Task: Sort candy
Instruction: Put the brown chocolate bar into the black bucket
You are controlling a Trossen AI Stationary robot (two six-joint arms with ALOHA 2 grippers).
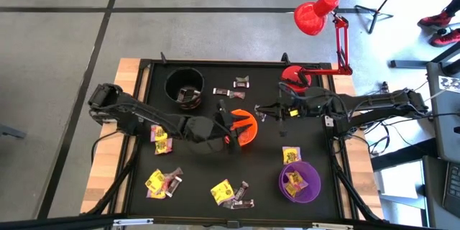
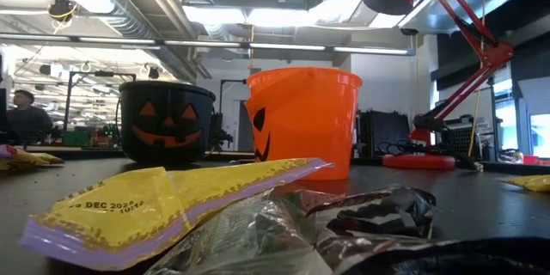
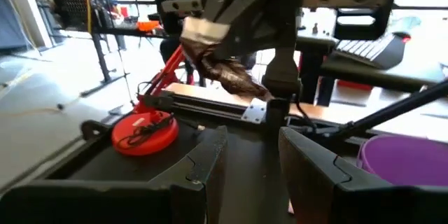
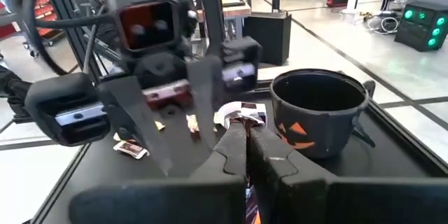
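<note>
My right gripper point(image 4: 246, 140) is shut on a dark brown candy point(image 4: 241, 117) and holds it above the mat just right of the orange cup point(image 1: 248, 135). My left gripper point(image 3: 255, 175) is open and hovers over the orange cup's left rim point(image 1: 231, 126), facing the right gripper; it holds nothing. The held candy point(image 3: 220, 73) shows in the left wrist view, between the right gripper's fingers. Other yellow candies point(image 1: 156, 181) and dark candies point(image 1: 241, 83) lie loose on the black mat. The black cup point(image 1: 185, 86) holds dark candies and the purple cup point(image 1: 300, 181) yellow ones. My right gripper pinches the brown candy between its two fingers by one end of the wrapper point(image 4: 243, 127). The fingers come nearly level from the table's right side. The candy is lifted clear of the mat and sticks out past the fingertips toward my left gripper.
A red desk lamp point(image 1: 314, 16) stands on its round base point(image 1: 293, 77) at the mat's far right. In the low view a yellow candy point(image 2: 172, 206) and a silvery dark one point(image 2: 344, 223) lie close to the camera. Free mat lies between the cups.
</note>
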